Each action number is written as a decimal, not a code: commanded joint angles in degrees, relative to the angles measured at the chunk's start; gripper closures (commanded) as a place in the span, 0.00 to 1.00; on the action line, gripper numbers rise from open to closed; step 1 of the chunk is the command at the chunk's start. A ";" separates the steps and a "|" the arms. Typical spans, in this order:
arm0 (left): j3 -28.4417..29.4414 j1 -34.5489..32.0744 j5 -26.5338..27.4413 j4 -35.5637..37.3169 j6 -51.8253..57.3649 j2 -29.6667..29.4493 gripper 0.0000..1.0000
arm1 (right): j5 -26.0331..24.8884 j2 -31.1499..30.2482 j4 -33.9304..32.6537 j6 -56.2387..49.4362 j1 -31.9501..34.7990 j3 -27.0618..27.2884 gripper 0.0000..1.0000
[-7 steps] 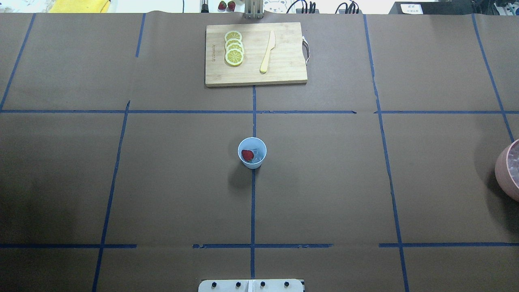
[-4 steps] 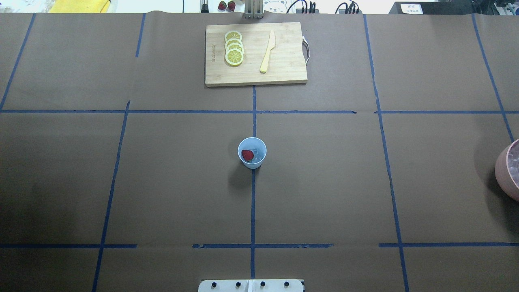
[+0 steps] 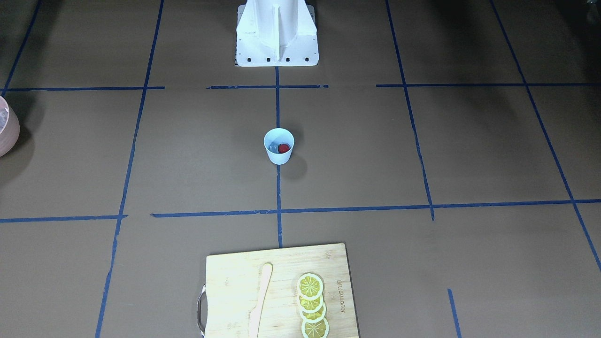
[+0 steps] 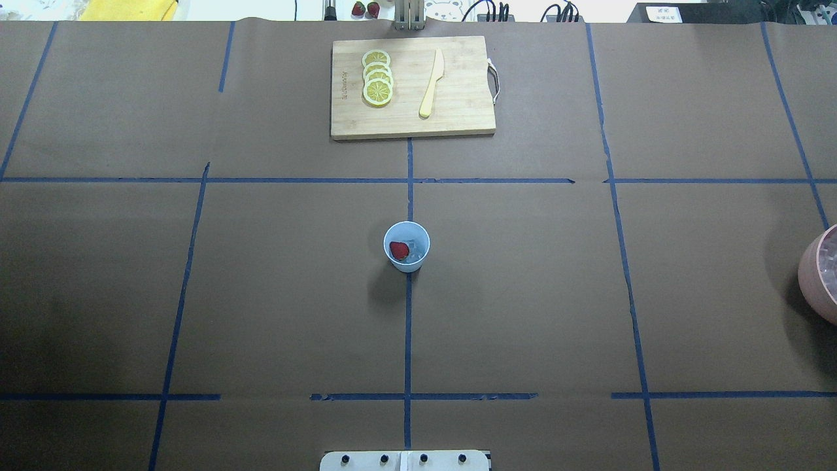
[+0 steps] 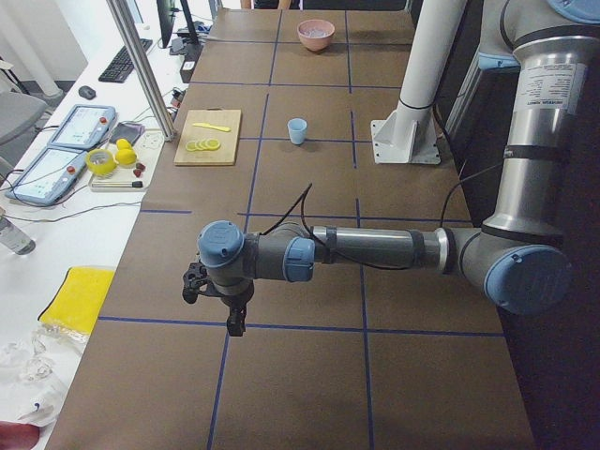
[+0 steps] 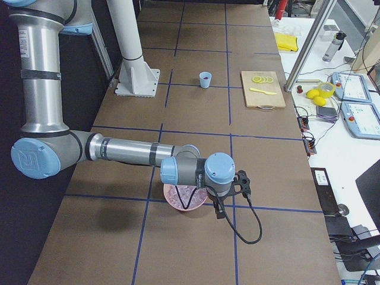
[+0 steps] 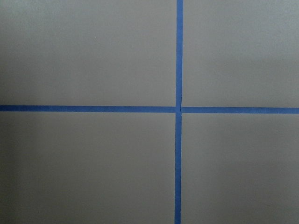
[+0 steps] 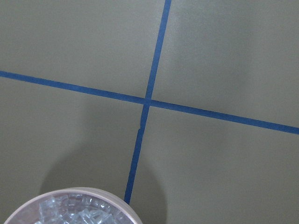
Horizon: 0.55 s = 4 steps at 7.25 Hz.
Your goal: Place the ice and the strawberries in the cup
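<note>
**Left gripper** (image 5: 220,305): It hangs well above the table at the table's left end, pointing down, well apart from every object. You cannot tell whether its fingers are spread or pressed together. Only the side view shows it, and its wrist camera sees only paper and blue tape lines (image 7: 179,109).

**Right gripper** (image 6: 228,196): It hangs at the opposite end, just beside the pinkish bowl (image 6: 178,199). Its state cannot be told either. Its wrist camera shows the bowl's rim and the spare ice cubes (image 8: 70,212) inside.

**Cup** (image 4: 407,246): It stands upright at the table's centre on the middle tape line, well apart from both grippers. Inside, the strawberry (image 4: 399,250) and the ice (image 4: 414,254) lie side by side. Treat both ingredients as loaded. The arms at the table's ends read as a parked pose that leaves the cup unobstructed.

**Surroundings**: The cutting board (image 4: 458,98) lies on the far side from the robot. It carries overlapping lemon slices (image 4: 377,78) and a wooden knife (image 4: 432,82), and none of these belongs to the task. Between cup and bowl you will find only tape lines on flat paper.
</note>
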 commanded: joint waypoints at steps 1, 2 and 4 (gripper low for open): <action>-0.12 -0.61 -0.08 -1.12 0.02 0.06 0.00 | 0.00 0.00 0.03 0.00 0.00 -0.20 0.01; -0.12 -0.70 0.01 -1.29 0.02 0.14 0.00 | 0.00 0.00 0.03 0.00 0.00 -0.29 0.01; -0.29 -0.61 0.01 -1.38 0.02 0.15 0.00 | 0.00 0.00 0.11 0.00 0.00 -0.20 0.01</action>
